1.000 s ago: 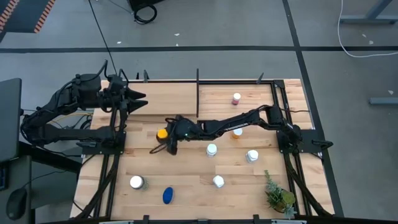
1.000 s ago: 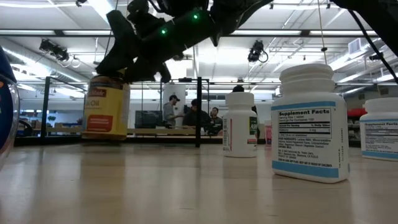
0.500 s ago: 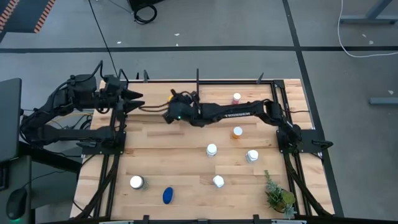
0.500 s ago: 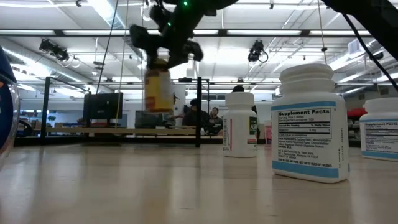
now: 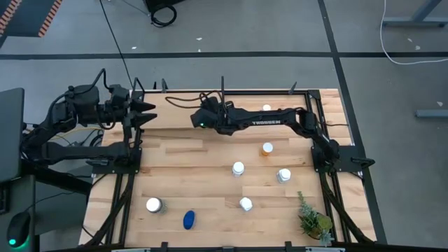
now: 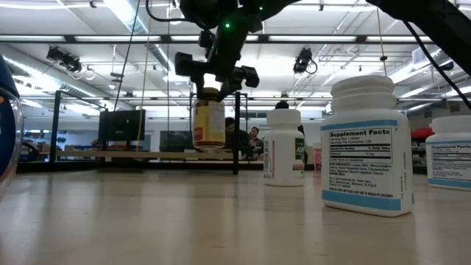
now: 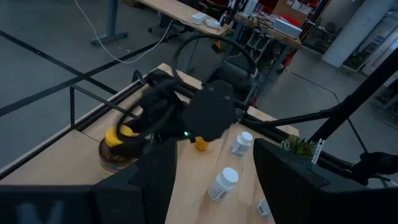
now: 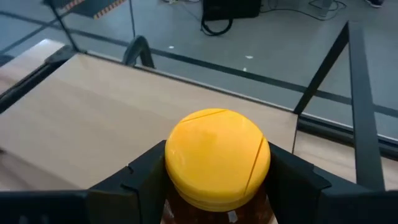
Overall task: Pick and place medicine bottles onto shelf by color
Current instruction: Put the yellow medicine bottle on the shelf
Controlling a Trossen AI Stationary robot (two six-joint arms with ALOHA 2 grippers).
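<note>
My right gripper (image 8: 217, 186) reaches over the shelf's (image 5: 175, 105) left bay, left of the black divider (image 5: 222, 98), and is shut on the amber yellow-capped bottle (image 6: 209, 121). In the high view the gripper (image 5: 201, 116) hides the bottle. My left gripper (image 5: 148, 113) is open and empty at the shelf's left end. A white-capped bottle (image 5: 266, 109) stands in the right bay. A white-capped orange bottle (image 5: 267, 148), three white bottles (image 5: 239, 168) (image 5: 283, 175) (image 5: 246, 204), another white-capped one (image 5: 153, 205) and a blue one (image 5: 188, 220) stand on the tabletop. My right gripper pinches the amber bottle between its two fingers (image 8: 140, 177), one on each side just below the yellow cap (image 8: 217, 152). The fingers come from above. The bottle hangs upright; whether its base (image 6: 209, 147) touches the shelf floor I cannot tell.
Thin black rails (image 8: 348, 81) and posts frame the shelf's far edge. A small green plant (image 5: 313, 221) stands at the near right corner. A large white bottle (image 6: 366, 143) stands close to the low camera. People show in the room behind (image 6: 235, 136).
My right gripper has lifted the amber bottle off the tabletop's middle left, carried it toward the far edge into the shelf's left bay, and lowered it there, upright throughout. My left gripper has drawn back a little toward the table's left edge.
</note>
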